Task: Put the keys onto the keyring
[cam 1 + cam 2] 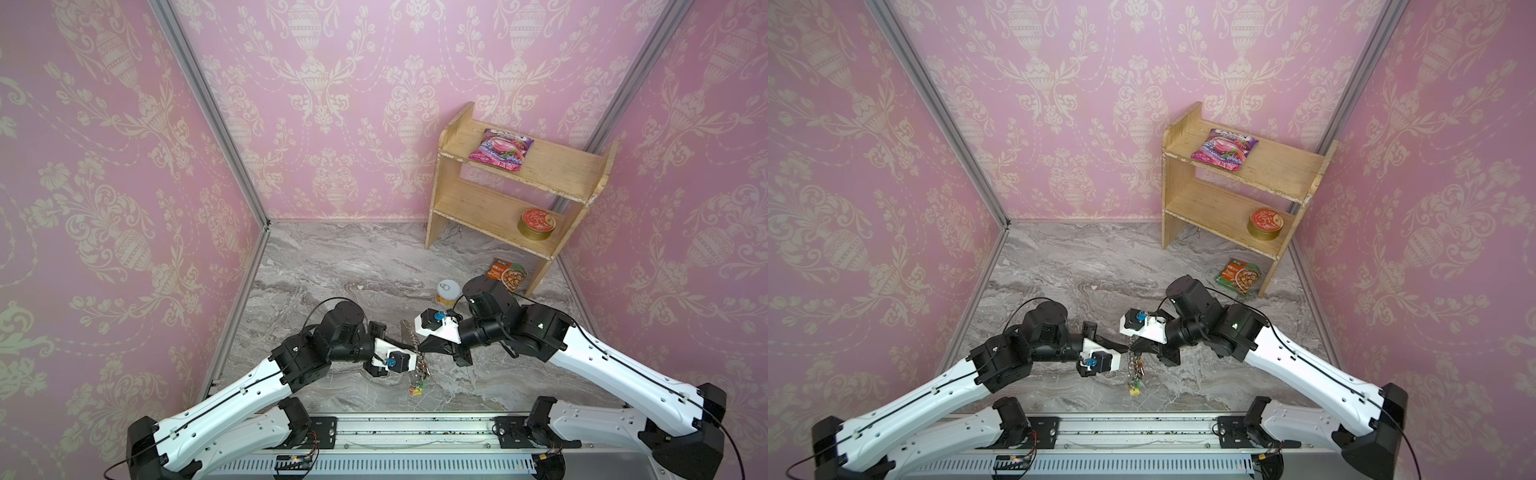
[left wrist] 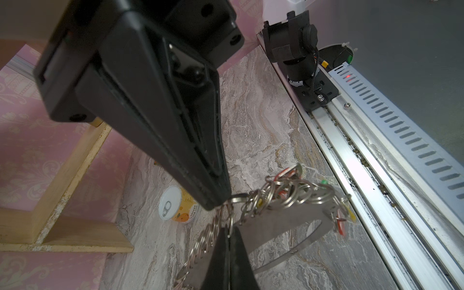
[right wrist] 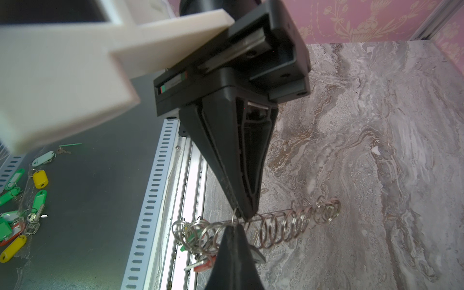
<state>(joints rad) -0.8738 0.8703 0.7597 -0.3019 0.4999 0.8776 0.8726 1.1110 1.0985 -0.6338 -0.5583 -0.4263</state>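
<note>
The keyring (image 1: 419,365) hangs above the marble table between both arms, also visible as the keyring (image 1: 1136,370), with coloured tags (image 1: 415,390) dangling lowest. Its flat silvery loop (image 2: 288,221) carries many small rings, and a chain of rings (image 3: 296,223) trails off it. My left gripper (image 2: 229,232) is shut on one small ring. My right gripper (image 3: 236,226) is shut on a ring right beside it, so the two tips nearly touch in both top views. A dark piece (image 3: 256,254) hangs by my right fingertips; I cannot tell whether it is one of the keys.
A wooden shelf (image 1: 469,203) at the back right holds a purple packet (image 1: 500,149) and a round tin (image 1: 537,224). A food packet (image 1: 509,276) and a pull-tab can (image 1: 448,293) lie behind my right arm. The rail (image 1: 415,428) borders the front; several spare tags (image 3: 40,178) lie beyond it.
</note>
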